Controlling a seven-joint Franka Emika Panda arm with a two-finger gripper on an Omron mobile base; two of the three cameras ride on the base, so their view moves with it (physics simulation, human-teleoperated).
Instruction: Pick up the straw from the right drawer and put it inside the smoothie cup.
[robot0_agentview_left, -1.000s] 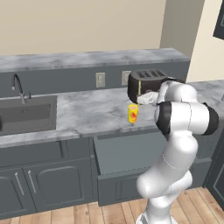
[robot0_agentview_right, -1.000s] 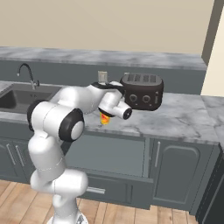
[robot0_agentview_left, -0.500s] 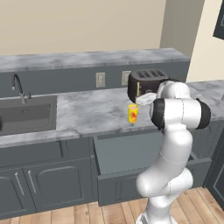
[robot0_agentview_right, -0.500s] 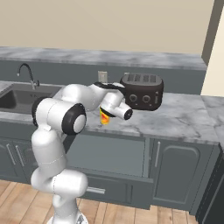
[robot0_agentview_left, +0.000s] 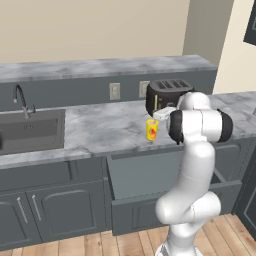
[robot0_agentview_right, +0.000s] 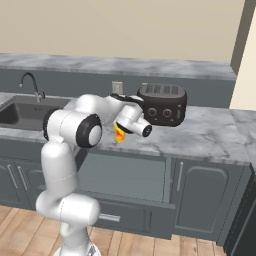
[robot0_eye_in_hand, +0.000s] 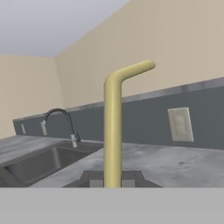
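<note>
A pale-yellow straw (robot0_eye_in_hand: 112, 127) with a bent end rises from between my dark fingertips (robot0_eye_in_hand: 92, 178) in the hand view. My gripper (robot0_eye_in_hand: 112, 178) is shut on it. In the left base view my gripper (robot0_agentview_left: 159, 115) hovers just above and right of the small yellow smoothie cup (robot0_agentview_left: 151, 130), which stands upright on the counter near its front edge. My forearm partly covers the cup (robot0_agentview_right: 120, 134) in the right base view. Below the cup the right drawer (robot0_agentview_left: 145, 172) stands pulled out, its flat grey inside (robot0_agentview_right: 125, 175) showing.
A black toaster (robot0_agentview_left: 167, 95) stands right behind the cup and my hand. A sink (robot0_agentview_left: 30, 131) with a curved faucet (robot0_eye_in_hand: 61, 120) lies to the left. Grey cabinet doors (robot0_agentview_left: 55, 212) line the front below the marble counter (robot0_agentview_left: 100, 127).
My elbow and upper arm have swung slightly closer to the counter. The hand stays beside the cup, still shut on the straw.
</note>
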